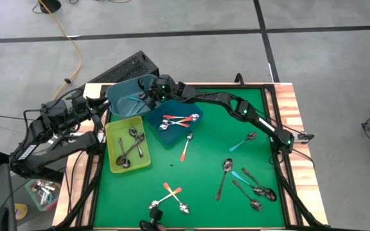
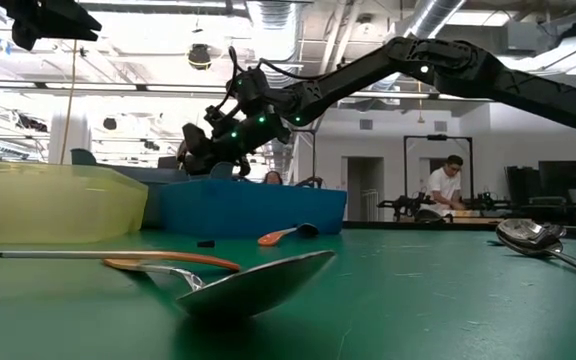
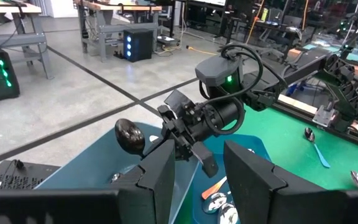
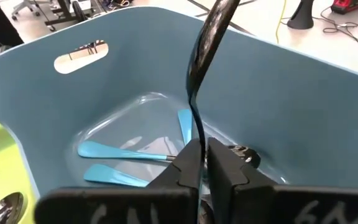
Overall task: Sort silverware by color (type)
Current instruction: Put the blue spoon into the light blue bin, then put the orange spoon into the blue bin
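Right gripper [image 4: 201, 163] clamped on teal-handled spoon [image 4: 207, 43], grey-blue bin [image 4: 303, 106] below it holding teal spoons [image 4: 114, 151], left gripper's [image 3: 194, 171] fingers apart, idle nearby.

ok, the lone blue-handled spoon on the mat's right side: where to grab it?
Mid-handle, from straight above, closing across the shaft. The blue-handled spoon lies flat on the green mat, alone, with both sides free. The right tool is busy, shut on another blue-handled spoon over the blue bin.

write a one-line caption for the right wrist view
Right hand shut on a teal-handled spoon, held over the grey-blue bin with teal-handled spoons lying inside.
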Controlling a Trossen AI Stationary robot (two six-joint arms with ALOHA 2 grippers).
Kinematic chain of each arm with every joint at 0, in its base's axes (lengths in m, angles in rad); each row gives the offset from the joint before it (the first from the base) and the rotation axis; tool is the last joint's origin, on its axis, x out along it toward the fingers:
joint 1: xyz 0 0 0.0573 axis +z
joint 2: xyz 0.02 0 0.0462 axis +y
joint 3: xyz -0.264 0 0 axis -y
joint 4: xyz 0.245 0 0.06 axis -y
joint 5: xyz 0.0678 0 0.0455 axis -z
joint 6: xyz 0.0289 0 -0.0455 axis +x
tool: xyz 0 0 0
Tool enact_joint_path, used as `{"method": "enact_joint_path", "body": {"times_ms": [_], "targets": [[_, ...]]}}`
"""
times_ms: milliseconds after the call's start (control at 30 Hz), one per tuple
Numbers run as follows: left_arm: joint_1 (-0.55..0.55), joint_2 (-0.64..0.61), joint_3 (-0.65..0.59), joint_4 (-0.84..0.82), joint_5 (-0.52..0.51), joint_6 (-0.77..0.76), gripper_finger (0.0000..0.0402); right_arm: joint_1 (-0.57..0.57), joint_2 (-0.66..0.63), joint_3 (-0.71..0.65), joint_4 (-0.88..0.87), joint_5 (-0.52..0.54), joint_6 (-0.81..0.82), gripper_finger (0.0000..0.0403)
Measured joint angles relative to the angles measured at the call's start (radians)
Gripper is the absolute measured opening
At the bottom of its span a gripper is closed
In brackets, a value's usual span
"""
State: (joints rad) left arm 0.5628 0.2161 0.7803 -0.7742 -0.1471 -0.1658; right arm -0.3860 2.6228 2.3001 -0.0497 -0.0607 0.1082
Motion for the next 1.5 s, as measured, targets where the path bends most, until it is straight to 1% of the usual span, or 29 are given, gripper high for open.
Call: {"method": "enact_joint_path", "body": {"times_ms": [433, 567, 667, 867, 1033, 1133, 1267, 1500], "targets": [[0.0, 0.0, 0.0, -0.002, 0.0, 0.0, 0.0122, 0.005, 0.0, -0.001, 0.023, 0.003, -0.028, 0.0135], [0.0, 0.0, 0.0, -0.003, 0.0, 0.0, 0.0122, 0.009, -0.001, -0.003, 0.052, 0.002, -0.035, 0.0157], [0.0, 0.0, 0.0, -0.008, 0.0, 0.0, 0.0122, 0.013, -0.013, -0.004, 0.056, -0.003, -0.03, 0.0163], [0.0, 0.0, 0.0, -0.008, 0.0, 0.001, 0.0122, 0.023, -0.043, -0.003, 0.087, -0.022, -0.035, 0.0161], [0.0, 0.0, 0.0, -0.007, 0.0, 0.002, 0.0122, 0.027, -0.114, -0.002, 0.085, -0.022, -0.053, 0.016], [0.0, 0.0, 0.0, -0.008, 0.0, 0.003, 0.0122, 0.025, -0.169, -0.002, 0.042, -0.022, -0.071, 0.016], [0.0, 0.0, 0.0, -0.018, 0.0, 0.004, 0.0122, 0.025, -0.259, -0.002, -0.083, -0.021, -0.117, 0.016], [0.0, 0.0, 0.0, -0.033, 0.003, 0.003, 0.0122, 0.025, -0.429, -0.001, -0.405, -0.008, -0.138, 0.016]]}}
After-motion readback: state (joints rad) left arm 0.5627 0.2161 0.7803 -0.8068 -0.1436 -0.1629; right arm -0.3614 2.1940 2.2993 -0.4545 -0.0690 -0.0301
